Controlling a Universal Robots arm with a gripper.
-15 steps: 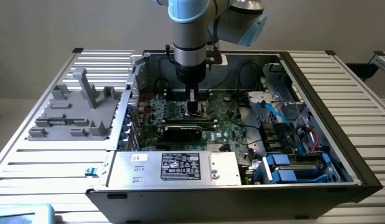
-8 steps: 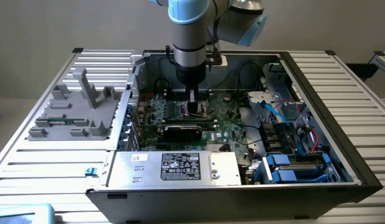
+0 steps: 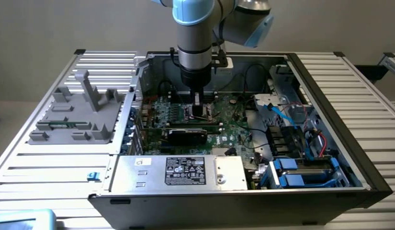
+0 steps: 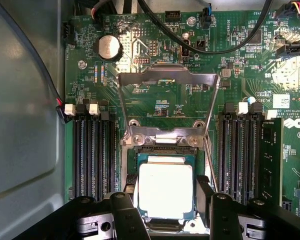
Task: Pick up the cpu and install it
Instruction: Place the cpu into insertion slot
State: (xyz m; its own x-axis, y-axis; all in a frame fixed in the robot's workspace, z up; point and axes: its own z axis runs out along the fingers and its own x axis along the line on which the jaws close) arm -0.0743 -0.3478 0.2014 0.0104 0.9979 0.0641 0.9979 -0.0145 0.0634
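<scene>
While hanging low inside open computer case, black two-finger gripper (image 4: 166, 212) partly spread, pinching small flat square silver-topped cpu (image 4: 166, 190) by opposite edges; chip face-up, dark-rimmed, over black metal-framed socket (image 4: 162, 149)

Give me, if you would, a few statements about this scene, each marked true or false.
1. The cpu lies silver side up. True.
2. The metal load plate is closed over the cpu. False: it is swung open, clear of the chip.
3. A coin battery sits on the motherboard. True.
4. The gripper hangs over the grey tray. False: it is down inside the open case, and the tray stands outside it, at the exterior view's left.
</scene>
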